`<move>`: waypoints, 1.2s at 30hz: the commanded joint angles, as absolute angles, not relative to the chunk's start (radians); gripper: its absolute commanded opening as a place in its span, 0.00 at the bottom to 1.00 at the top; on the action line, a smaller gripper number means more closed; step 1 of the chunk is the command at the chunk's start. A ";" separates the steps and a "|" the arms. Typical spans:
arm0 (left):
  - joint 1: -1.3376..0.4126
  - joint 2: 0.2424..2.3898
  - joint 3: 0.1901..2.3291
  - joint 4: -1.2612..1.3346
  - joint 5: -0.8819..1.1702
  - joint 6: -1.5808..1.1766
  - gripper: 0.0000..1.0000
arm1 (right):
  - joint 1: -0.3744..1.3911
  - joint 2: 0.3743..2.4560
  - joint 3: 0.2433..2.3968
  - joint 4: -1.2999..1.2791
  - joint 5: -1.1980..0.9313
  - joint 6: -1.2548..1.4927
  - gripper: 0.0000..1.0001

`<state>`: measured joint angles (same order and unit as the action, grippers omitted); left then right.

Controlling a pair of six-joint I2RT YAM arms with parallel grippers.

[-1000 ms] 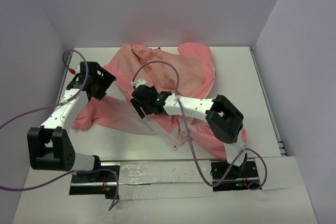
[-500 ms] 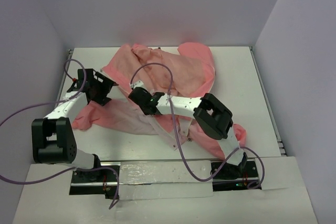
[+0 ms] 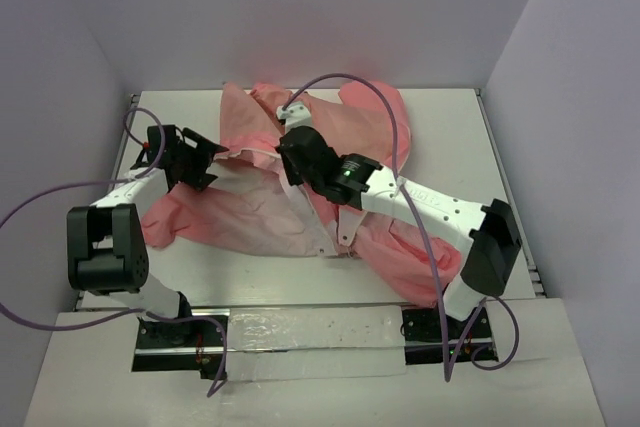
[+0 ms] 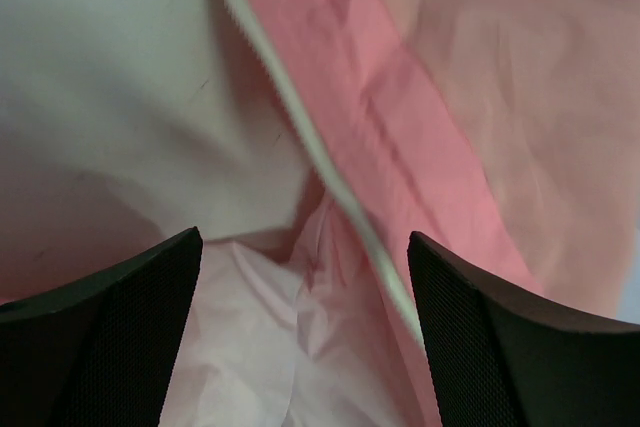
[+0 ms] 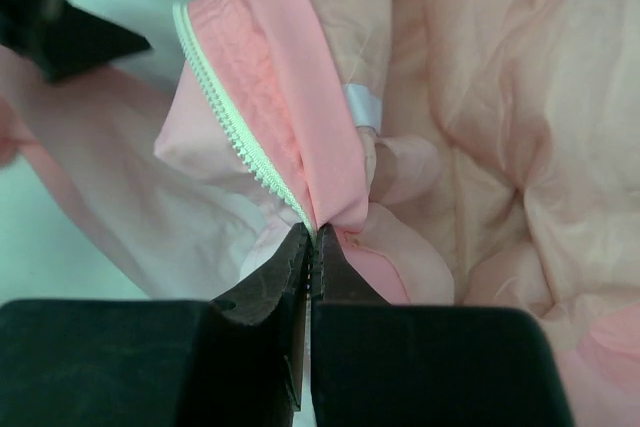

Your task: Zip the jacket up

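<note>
Jacket (image 3: pixel 360 132) zipper tape (image 5: pixel 235 132) pinched by right end effector (image 5: pixel 311 247)

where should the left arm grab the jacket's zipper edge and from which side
Grip the pale zipper strip on the front edge of the jacket, coming in at a slant from the left side. It lies as a thin flat band running diagonally between the open left fingers, so closing across it should pinch it cleanly. The right fingers are shut on a zipper edge.

Salmon-pink jacket (image 3: pixel 370 122) lies crumpled, unzipped, pale lining and white zipper (image 5: pixel 237 139) exposed.
</note>
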<state>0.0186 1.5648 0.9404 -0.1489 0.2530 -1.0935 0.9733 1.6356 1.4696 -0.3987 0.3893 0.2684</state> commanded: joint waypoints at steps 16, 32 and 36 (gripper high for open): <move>0.015 1.755 0.825 0.444 0.391 -1.459 0.18 | 0.969 1.614 1.433 -0.389 0.370 0.304 0.00; -0.097 1.456 1.551 -0.341 -0.249 -0.743 0.00 | 1.015 1.519 1.259 -0.415 0.212 0.271 0.00; -0.168 1.519 1.764 -0.421 -0.246 -0.650 0.00 | 1.109 1.551 1.256 -0.410 0.183 0.305 0.00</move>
<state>-0.1461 1.4957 1.5430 -0.3898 -0.0536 -0.8356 1.0111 1.5645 1.2940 -0.2755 0.2592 0.2793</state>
